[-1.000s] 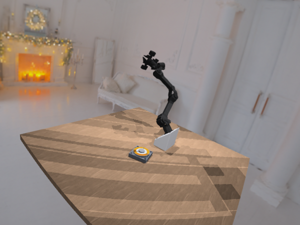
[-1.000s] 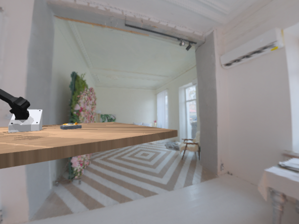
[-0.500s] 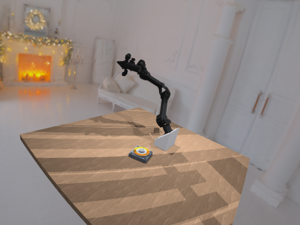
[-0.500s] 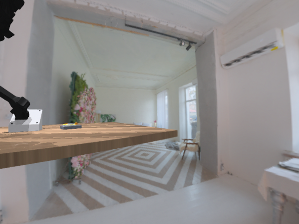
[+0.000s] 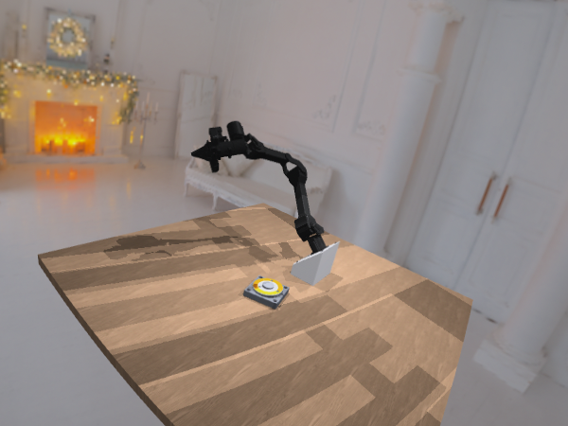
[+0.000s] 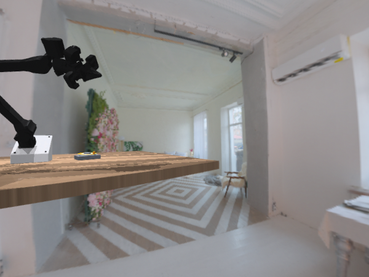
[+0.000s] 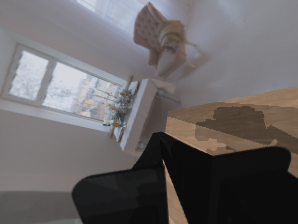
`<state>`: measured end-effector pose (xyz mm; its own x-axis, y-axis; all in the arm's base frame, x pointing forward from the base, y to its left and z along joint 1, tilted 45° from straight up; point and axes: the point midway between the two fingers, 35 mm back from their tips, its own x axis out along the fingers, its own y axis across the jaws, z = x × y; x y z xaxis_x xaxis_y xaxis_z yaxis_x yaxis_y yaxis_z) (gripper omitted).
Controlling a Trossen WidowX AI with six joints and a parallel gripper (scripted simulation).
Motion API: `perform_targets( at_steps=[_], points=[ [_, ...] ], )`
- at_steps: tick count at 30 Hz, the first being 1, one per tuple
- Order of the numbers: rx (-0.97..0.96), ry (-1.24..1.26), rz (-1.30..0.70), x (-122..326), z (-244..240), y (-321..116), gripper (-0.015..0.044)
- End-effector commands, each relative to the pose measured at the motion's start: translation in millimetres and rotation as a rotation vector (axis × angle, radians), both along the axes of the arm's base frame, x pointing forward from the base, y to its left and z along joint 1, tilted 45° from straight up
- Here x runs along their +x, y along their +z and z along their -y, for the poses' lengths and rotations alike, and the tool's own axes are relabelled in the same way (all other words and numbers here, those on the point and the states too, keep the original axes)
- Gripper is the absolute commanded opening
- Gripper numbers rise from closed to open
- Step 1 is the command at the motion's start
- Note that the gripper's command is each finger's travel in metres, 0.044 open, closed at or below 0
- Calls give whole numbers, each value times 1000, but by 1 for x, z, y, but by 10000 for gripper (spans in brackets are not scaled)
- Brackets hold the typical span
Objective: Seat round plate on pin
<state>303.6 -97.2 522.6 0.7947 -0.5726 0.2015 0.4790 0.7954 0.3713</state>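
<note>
The round plate, yellow with a white middle, sits around the grey post on the dark grey square base. Its orange tab is at the plate's left in the top view and at its right in the exterior view. The plate shows above the base's top in the exterior view; its exact tilt is too small to tell. The pin and the hole by the tab cannot be made out. My gripper is shut and empty, high above the table and well away from the plate.
The wooden table carries the base. The arm's pale wedge-shaped mount stands close beside the base. The arm reaches up and out from it, and its shadow falls on the table. A table corner shows in the wrist view.
</note>
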Motion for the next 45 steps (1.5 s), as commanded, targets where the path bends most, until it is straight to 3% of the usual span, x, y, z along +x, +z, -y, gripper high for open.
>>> perform_targets(
  at_steps=[1, 5, 7, 14, 19, 21, 26, 45],
  points=[
    [0, 32, -216, 44, -9, -61, 0],
    [7, 40, -410, 71, -15, -116, 0],
    [9, 37, -584, 86, -21, -165, 0],
    [-18, 24, -1000, 97, -36, -275, 0],
    [-102, -3, -1451, 76, -50, -377, 0],
    [-119, -9, -1513, 71, -51, -389, 0],
    [-257, -50, -1908, 28, -56, -450, 0],
    [-265, -54, -1923, 20, -19, -482, 0]
  ],
)
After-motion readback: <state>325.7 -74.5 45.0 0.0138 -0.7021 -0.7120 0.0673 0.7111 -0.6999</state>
